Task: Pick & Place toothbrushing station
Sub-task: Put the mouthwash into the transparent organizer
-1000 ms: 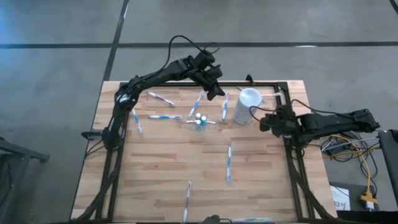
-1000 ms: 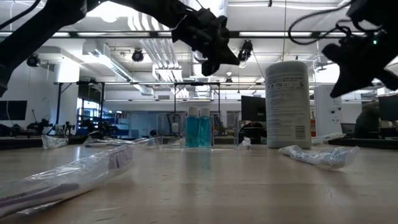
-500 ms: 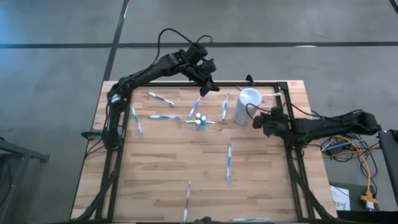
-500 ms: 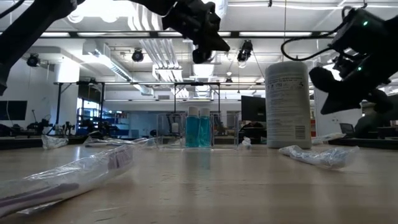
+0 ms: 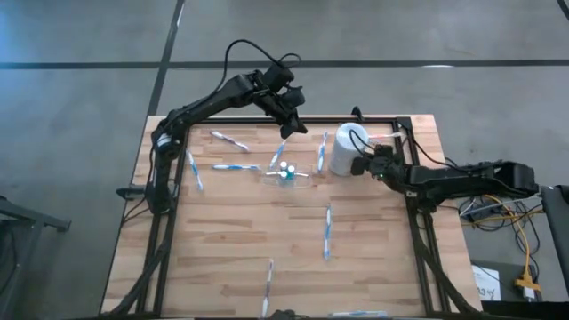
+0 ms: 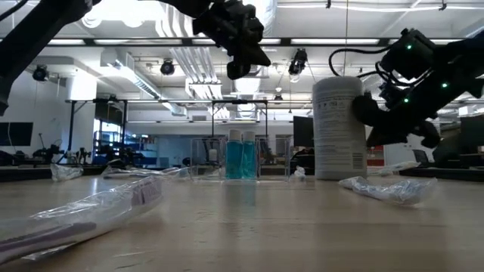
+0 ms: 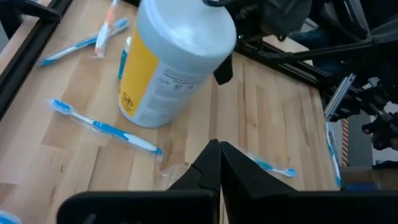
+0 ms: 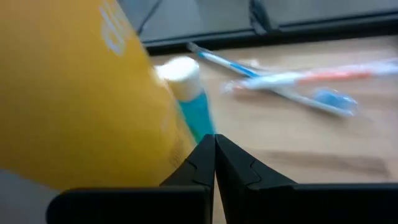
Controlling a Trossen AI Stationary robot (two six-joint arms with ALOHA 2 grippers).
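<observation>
The right gripper (image 5: 366, 165) — fingers shut, holding nothing — has pushed in from the bench's right edge and now presses the side of the white cylindrical canister (image 5: 345, 149), which has slid a little leftward along the far edge and seems tilted in the left wrist view. The left gripper (image 5: 296, 125), also closed and empty, has drawn slightly back and hovers above the far edge. The clear holder (image 5: 286, 174) with its teal tubes (image 6: 241, 157) stays put near the far-middle of the bench (image 5: 231, 240) — wrapped toothbrushes (image 5: 327, 229) lie scattered as before.
</observation>
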